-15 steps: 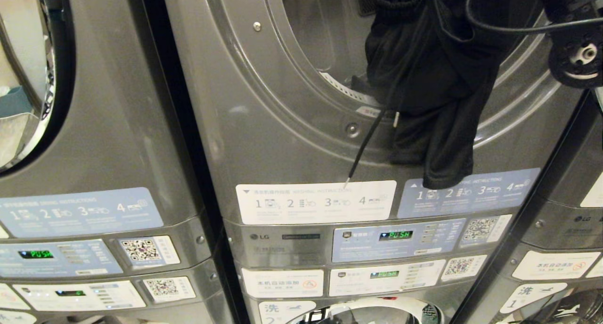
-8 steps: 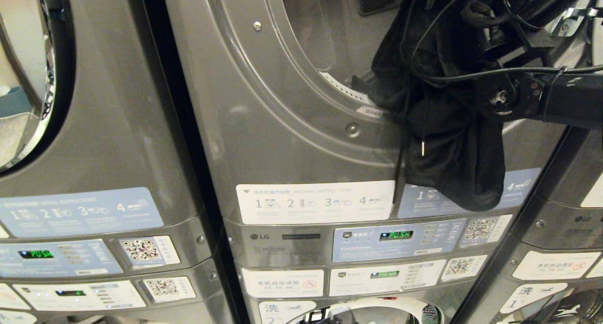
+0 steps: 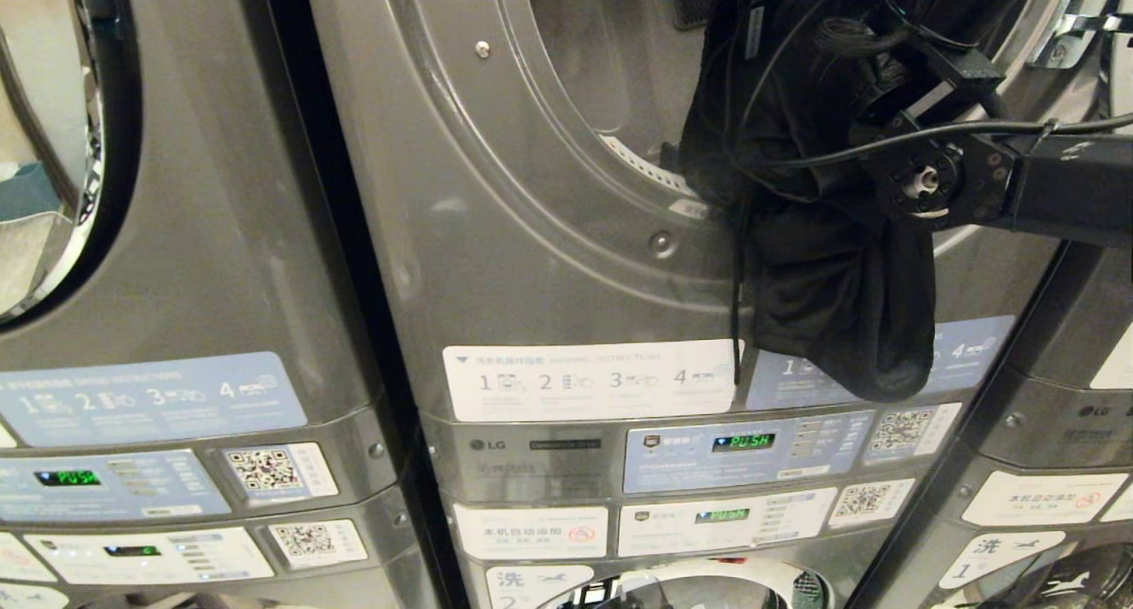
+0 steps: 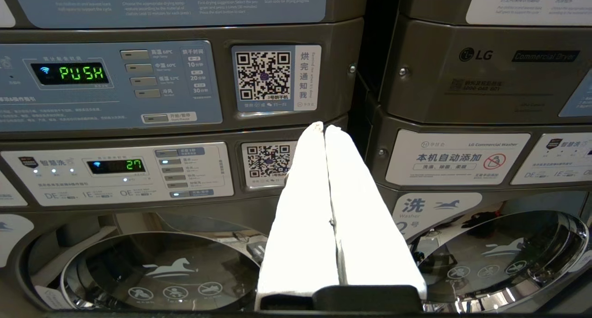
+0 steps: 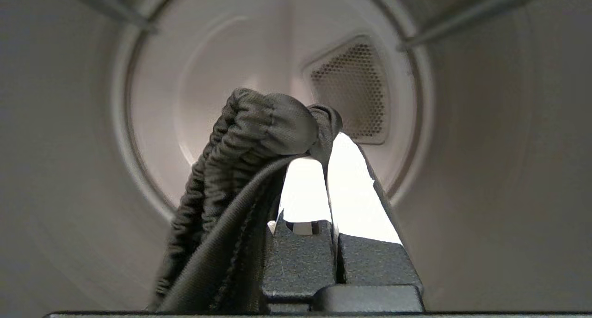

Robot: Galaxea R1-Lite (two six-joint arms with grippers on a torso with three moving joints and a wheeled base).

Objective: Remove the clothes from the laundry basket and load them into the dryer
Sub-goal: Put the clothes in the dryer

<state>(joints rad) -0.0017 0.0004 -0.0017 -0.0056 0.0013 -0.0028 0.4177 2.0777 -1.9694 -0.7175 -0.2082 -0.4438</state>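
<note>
the right gripper [image 5: 329, 144] reaches into the open mouth of the dryer [image 3: 549, 237], its white fingers [image 5: 351, 188] pressed together and pinching the gathered waistband of a black garment [image 3: 823, 264]. in the right wrist view the bunched elastic band sits right at the fingertips, with the pale drum and its perforated vent [image 5: 351, 89] straight ahead. in the head view most of the garment hangs outside the drum, draped over the lower lip of the door opening and down the grey front panel, where its lowest fold overlaps the blue instruction sticker [image 3: 965, 352]. a thin black drawstring [image 3: 735, 308] dangles from the cloth to the edge of the white instruction sticker [image 3: 589, 381]. the right arm [image 3: 1044, 188] comes in from the right, level across the opening, with a black cable looping over the cloth. the left gripper [image 4: 323, 129] is parked low, its fingers pressed together on nothing, facing the control panels [image 4: 111, 84] and the round washer doors [image 4: 162, 267] beneath. the green dryer displays read push.
</note>
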